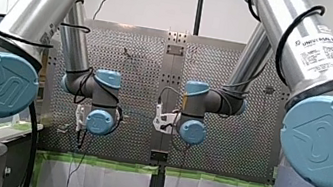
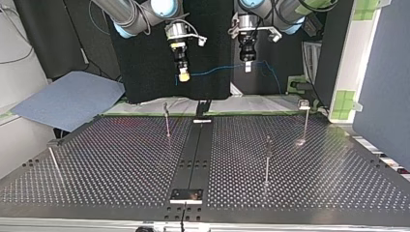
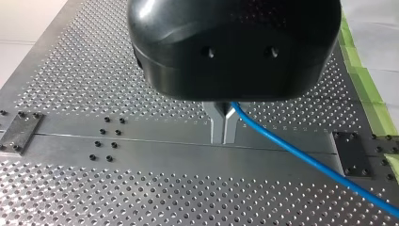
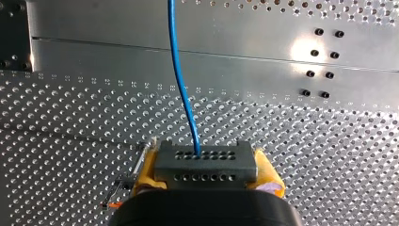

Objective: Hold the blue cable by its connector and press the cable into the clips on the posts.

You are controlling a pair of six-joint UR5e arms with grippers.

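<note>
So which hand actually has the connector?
My right hand: its yellow pads clamp the grey connector block that the blue cable enters. My left hand pinches only bare cable with its metal fingers.

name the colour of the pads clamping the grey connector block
Yellow pads; right wrist view shows them best.

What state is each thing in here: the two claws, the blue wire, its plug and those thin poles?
right gripper: shut on the connector, up above the table.
connector: clamped between yellow pads, cable coming out of it.
left gripper: shut on the blue cable.
blue cable: hanging in the air between the grippers, in no clip.
posts: upright on the table, no cable on them.
</note>
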